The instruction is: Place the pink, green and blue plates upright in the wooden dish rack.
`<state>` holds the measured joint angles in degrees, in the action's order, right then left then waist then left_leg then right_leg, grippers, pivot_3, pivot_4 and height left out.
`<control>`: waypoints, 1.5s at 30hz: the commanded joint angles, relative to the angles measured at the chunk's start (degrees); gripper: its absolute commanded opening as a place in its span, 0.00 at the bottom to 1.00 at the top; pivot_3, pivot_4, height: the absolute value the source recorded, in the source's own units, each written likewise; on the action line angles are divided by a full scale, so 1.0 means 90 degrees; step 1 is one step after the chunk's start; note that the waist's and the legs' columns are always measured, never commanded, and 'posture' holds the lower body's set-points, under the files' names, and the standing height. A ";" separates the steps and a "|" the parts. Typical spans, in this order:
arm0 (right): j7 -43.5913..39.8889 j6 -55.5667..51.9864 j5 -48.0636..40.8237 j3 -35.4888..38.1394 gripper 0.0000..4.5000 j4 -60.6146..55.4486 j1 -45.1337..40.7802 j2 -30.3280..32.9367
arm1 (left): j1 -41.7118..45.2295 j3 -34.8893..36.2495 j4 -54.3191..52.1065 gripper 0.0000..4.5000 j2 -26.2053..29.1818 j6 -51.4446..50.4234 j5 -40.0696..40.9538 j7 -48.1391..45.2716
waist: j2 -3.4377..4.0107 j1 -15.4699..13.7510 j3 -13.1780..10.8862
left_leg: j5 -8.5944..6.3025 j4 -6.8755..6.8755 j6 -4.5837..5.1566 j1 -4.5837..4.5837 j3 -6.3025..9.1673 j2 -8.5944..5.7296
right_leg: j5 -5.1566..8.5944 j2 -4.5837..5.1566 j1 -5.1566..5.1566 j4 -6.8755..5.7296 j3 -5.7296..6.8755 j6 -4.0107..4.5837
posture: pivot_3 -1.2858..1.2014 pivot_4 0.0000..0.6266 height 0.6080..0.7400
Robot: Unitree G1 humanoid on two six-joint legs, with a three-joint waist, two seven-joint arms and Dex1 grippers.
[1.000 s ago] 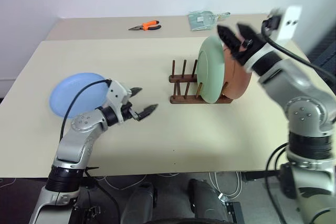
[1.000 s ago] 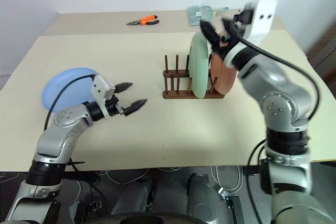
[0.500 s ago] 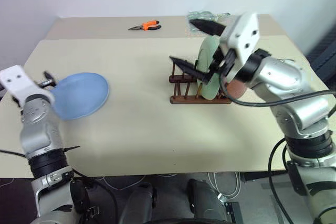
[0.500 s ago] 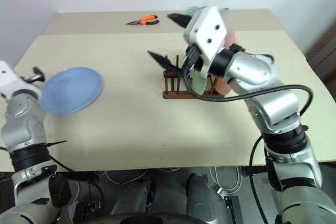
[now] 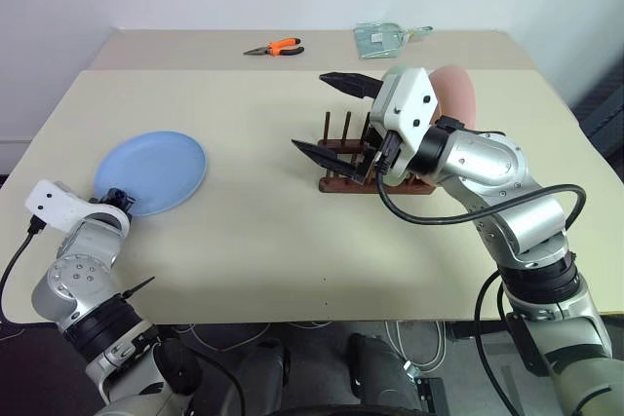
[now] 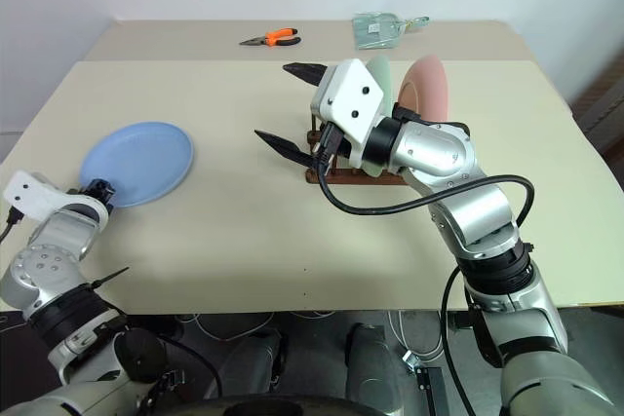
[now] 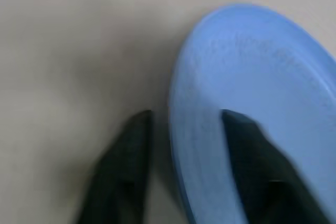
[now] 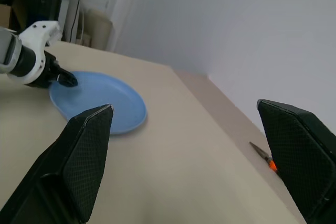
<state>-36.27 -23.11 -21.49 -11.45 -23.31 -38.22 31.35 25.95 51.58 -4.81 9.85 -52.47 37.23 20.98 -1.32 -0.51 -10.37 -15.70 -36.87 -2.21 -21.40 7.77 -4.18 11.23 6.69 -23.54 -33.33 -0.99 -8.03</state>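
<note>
The blue plate (image 5: 153, 170) lies flat on the left of the table. My left gripper (image 5: 115, 200) is at its near-left edge. In the left wrist view the gripper (image 7: 184, 166) is closing around the rim, one finger over the blue plate (image 7: 262, 77) and the other outside it. The pink plate (image 5: 456, 93) and the green plate (image 6: 382, 73) stand upright in the wooden dish rack (image 5: 336, 180). My right gripper (image 5: 331, 119) hovers wide open at the rack's left end, holding nothing.
Orange-handled pliers (image 5: 275, 47) and a clear plastic packet (image 5: 385, 38) lie on a second table at the back. The table's (image 5: 292, 260) near edge runs just in front of both arms.
My left arm swung out to the left and its gripper is closing around the blue plate's rim. My right gripper left the racked plates, moving left, and stays open.
</note>
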 commanded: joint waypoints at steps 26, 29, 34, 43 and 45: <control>0.0321 0.2818 0.4736 -0.1822 0.12 0.2268 -0.0628 -0.0624 | 0.1159 -0.3435 -0.2361 0.08 0.0648 0.0263 0.0900 -0.2343 | -0.0017 0.0140 -0.0003 | 0.0045 0.0071 -0.0069 0.0004 -0.0003 0.0000 | -0.0006 -0.0003 -0.0029 0.0007 -0.0010 0.0011 | 0.52 0.24 1.00; 0.0354 0.2959 0.4801 -0.1694 0.00 0.2218 -0.0654 -0.0681 | 0.1235 -0.3078 -0.2284 0.35 0.0476 0.0440 0.1142 -0.2217 | -0.0020 0.0141 -0.0002 | 0.0045 0.0073 -0.0069 0.0004 0.0001 0.0002 | -0.0007 -0.0006 -0.0030 0.0007 -0.0009 0.0014 | 0.52 0.24 1.00; 0.0382 0.2956 0.4331 -0.1243 0.00 0.1985 -0.0731 -0.0973 | 0.1727 -0.2129 -0.1735 0.80 0.0507 0.1565 0.1241 -0.1872 | -0.0025 0.0146 -0.0003 | 0.0047 0.0073 -0.0072 0.0004 0.0003 0.0002 | -0.0008 -0.0006 -0.0028 0.0008 -0.0008 0.0015 | 0.52 0.24 1.00; 0.0386 -0.0167 -0.0208 0.0871 0.00 0.0181 -0.0316 -0.2454 | -0.0627 -0.3724 -0.1042 0.80 0.2158 0.3391 -0.1188 -0.4113 | -0.0023 0.0095 0.0003 | 0.0038 0.0091 -0.0056 0.0008 0.0007 0.0007 | -0.0012 -0.0016 -0.0031 0.0007 -0.0015 0.0026 | 0.52 0.24 1.00; 0.1015 -0.1012 -0.1176 0.1342 0.00 -0.0154 -0.0126 -0.2867 | -0.1153 -0.4293 -0.1047 0.80 0.2117 0.3721 -0.1597 -0.4437 | -0.0028 0.0083 0.0005 | 0.0038 0.0083 -0.0054 0.0002 0.0021 0.0004 | -0.0013 -0.0017 -0.0028 0.0008 -0.0013 0.0032 | 0.52 0.24 1.00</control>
<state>-30.92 -27.15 -25.04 -3.35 -21.05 -39.77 6.78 15.93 15.73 -12.47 28.55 -22.67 25.54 -16.45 -1.57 0.24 -10.32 -15.36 -36.13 -2.70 -21.37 7.96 -4.13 11.17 6.54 -23.79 -33.27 -1.10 -7.60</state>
